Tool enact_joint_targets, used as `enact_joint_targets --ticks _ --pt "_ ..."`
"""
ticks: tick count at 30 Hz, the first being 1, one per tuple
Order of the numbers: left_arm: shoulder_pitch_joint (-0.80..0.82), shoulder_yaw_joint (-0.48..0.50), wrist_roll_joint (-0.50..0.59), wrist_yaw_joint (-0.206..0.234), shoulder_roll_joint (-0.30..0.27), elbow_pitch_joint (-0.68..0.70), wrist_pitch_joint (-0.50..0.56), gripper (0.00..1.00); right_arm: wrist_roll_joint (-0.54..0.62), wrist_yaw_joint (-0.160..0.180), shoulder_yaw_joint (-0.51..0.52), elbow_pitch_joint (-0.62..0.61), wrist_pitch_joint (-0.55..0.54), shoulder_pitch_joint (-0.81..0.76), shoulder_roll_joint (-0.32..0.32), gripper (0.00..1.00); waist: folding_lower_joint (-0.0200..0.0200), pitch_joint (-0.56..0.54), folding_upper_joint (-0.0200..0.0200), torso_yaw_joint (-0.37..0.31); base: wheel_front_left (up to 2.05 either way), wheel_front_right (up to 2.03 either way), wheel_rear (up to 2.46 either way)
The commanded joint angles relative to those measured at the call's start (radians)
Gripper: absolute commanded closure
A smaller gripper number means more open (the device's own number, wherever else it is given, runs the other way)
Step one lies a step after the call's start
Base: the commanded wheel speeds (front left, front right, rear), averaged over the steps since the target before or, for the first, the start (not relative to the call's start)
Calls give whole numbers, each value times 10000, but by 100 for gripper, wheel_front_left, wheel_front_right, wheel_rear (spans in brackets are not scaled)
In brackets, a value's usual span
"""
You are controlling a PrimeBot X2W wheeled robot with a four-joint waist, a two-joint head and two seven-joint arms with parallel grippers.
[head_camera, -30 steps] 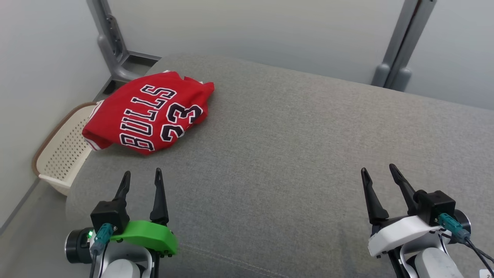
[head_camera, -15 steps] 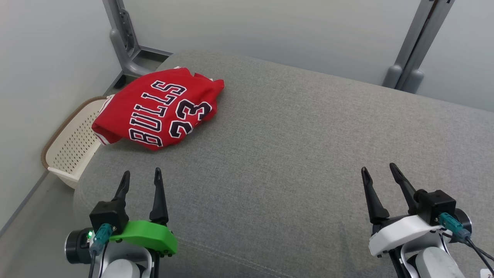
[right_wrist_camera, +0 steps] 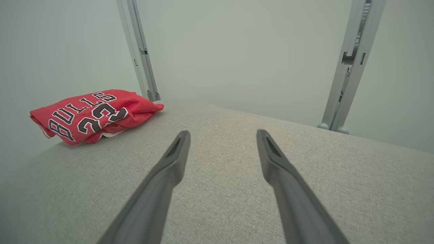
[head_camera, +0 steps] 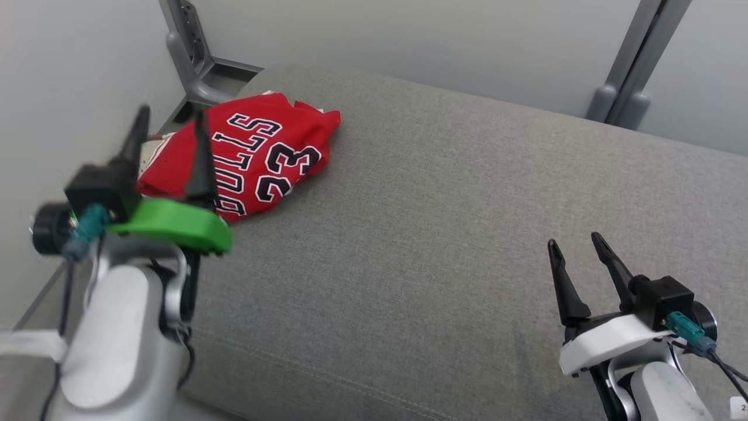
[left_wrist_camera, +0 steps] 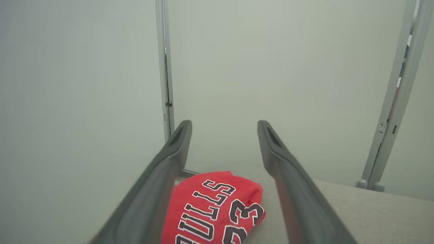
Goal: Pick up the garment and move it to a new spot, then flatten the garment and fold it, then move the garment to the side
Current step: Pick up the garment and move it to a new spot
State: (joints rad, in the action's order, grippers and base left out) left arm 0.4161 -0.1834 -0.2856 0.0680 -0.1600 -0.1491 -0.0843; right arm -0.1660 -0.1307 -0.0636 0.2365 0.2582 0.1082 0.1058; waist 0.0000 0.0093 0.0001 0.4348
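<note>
The garment (head_camera: 266,158) is a red jersey lettered BULLS 23, bunched at the far left corner of the grey cushion (head_camera: 444,234). It also lies low between the fingers in the left wrist view (left_wrist_camera: 217,210) and at the left of the right wrist view (right_wrist_camera: 91,115). My left gripper (head_camera: 170,118) is raised above the cushion's left edge, open and empty, its fingertips in front of the jersey's left part. My right gripper (head_camera: 575,244) hovers open and empty over the cushion's near right, far from the jersey.
Grey metal posts (head_camera: 190,58) stand behind the cushion at the left and at the right (head_camera: 634,70). Pale walls close in at the left and back. The cushion's left edge drops to the floor (head_camera: 35,304).
My left arm has lifted and swung forward toward the jersey. The right gripper has barely moved. The head camera has shifted slightly, and the white basket at the left is now behind the left arm.
</note>
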Motion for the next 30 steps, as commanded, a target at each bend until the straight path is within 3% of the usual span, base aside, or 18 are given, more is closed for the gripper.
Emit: enact_joint_targets --ticks 1,5,12,21,30 --pt "840 137 -2 -144 -249 -161 281 0 93 -1 -14 -101 -5 211 124 0 0 334 -1 -178 0 0 0" --pt "2653 392 -334 -458 -592 -1405 1088 0 130 1 -106 -270 -128 490 331 0 0 896 -1 -536 0 0 0" --pt "4527 1015 -1102 -685 -1148 -4846 2435 0 22 -1 -389 -489 -251 1068 674 0 0 1996 -1 -1400 0 0 0" --pt "5163 1412 -1977 -971 -1419 -7807 4185 0 -44 1 -411 -691 -330 1494 1033 0 0 2987 -1 -1915 0 0 0" --pt "5258 1753 -2547 -1111 -1359 -9417 4365 0 -95 1 -595 -892 -378 1813 1289 0 0 3550 -1 -2126 0 0 0"
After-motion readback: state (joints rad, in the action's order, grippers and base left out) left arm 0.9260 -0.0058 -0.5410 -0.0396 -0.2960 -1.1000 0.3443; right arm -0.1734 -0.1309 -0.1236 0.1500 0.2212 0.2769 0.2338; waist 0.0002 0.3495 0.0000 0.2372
